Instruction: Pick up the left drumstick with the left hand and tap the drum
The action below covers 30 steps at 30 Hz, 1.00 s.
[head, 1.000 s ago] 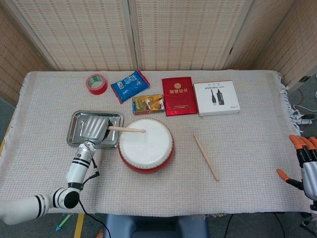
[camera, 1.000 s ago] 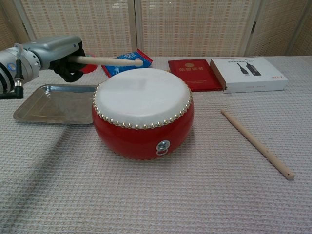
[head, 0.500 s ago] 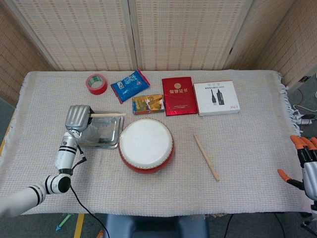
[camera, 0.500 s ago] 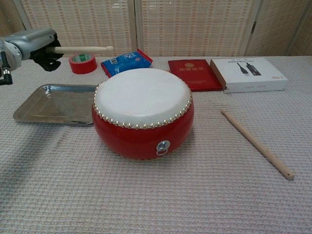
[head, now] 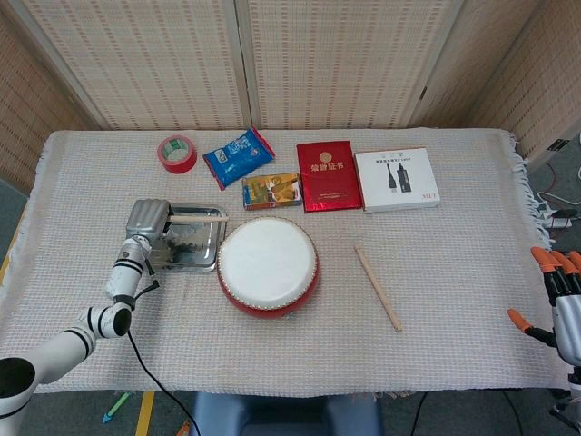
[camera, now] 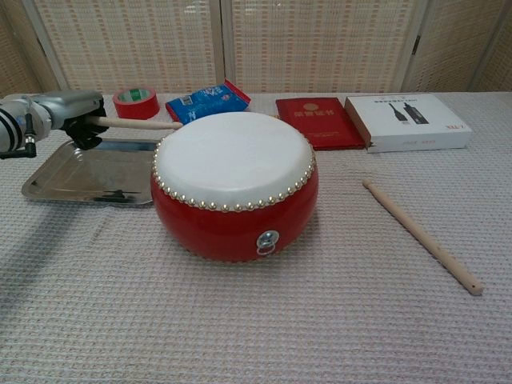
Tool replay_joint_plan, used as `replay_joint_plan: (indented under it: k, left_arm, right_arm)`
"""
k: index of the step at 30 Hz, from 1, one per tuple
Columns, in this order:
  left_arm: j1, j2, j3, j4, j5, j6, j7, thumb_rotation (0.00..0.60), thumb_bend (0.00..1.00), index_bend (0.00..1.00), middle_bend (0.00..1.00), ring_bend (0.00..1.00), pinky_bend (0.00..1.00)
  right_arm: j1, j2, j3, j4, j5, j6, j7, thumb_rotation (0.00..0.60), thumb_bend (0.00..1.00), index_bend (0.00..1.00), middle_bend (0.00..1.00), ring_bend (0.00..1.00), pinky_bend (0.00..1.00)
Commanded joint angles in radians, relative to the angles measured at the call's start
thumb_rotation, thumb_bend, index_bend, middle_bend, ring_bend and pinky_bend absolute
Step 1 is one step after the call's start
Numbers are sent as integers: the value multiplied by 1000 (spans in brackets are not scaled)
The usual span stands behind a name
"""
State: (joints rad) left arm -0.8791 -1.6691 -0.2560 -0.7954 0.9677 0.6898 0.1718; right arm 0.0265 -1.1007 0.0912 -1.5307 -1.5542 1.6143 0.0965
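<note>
Gripping the left drumstick, the left hand hovers over the metal tray at the red drum's nine o'clock, stick tip just beside the drum's rim.

Level drumstick beside red drum

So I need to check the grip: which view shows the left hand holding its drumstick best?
The chest view: the left hand shows side-on, wrapped around the butt of the drumstick, whose shaft juts toward the drum. The head view shows the hand only from above, its back hiding the fingers, stick over the tray.
</note>
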Motion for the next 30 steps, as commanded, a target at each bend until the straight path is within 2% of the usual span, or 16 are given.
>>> replay_joint_plan:
  k: [1, 3, 6, 9, 14, 18, 20, 23, 26, 30]
  left_arm:
    - [-15, -20, -3, 30, 1, -20, 1, 600, 635, 998, 1000, 983, 1000]
    - [-22, -27, -7, 44, -7, -37, 6, 600, 620, 980, 1000, 966, 1000]
    - [-29, -29, -7, 48, -21, -62, 22, 600, 568, 888, 958, 888, 996]
    - [-31, -22, -2, 31, -23, -63, 45, 600, 512, 743, 800, 732, 928]
    - [-29, -10, -8, -10, -34, -49, 63, 600, 464, 529, 518, 466, 702]
    - [-30, 1, -7, -37, -51, -58, 80, 600, 441, 369, 359, 325, 566]
    - [-31, 4, -4, -48, -58, -62, 89, 600, 426, 265, 265, 237, 461]
    - [-32, 7, -3, -56, -80, -76, 101, 600, 404, 146, 171, 132, 318]
    - [-35, 14, -2, -65, -109, -96, 111, 600, 380, 40, 81, 50, 224]
    - [-37, 23, 0, -78, -137, -109, 119, 600, 346, 0, 4, 0, 137]
  right_arm:
    - [1, 1, 0, -2, 1, -2, -2, 600, 155, 0, 115, 0, 69]
    - [0, 1, 1, -3, 4, -2, -3, 600, 155, 0, 115, 0, 69]
    - [-1, 1, 2, -2, 7, -2, -3, 600, 156, 0, 115, 0, 69]
    - [0, 1, 2, -2, 8, -5, -2, 600, 155, 0, 115, 0, 69]
    - [4, -1, 3, 1, 9, -11, 1, 600, 155, 0, 115, 0, 69]
    - [3, -2, 3, 4, 9, -9, 3, 600, 155, 0, 115, 0, 69]
    - [2, -3, 4, 5, 10, -7, 3, 600, 155, 0, 115, 0, 69]
    - [0, -2, 3, 7, 10, -4, 4, 600, 155, 0, 115, 0, 69]
    - [-1, -2, 4, 7, 10, -1, 6, 600, 156, 0, 115, 0, 69]
    - [-3, -2, 3, 7, 10, 0, 6, 600, 155, 0, 115, 0, 69]
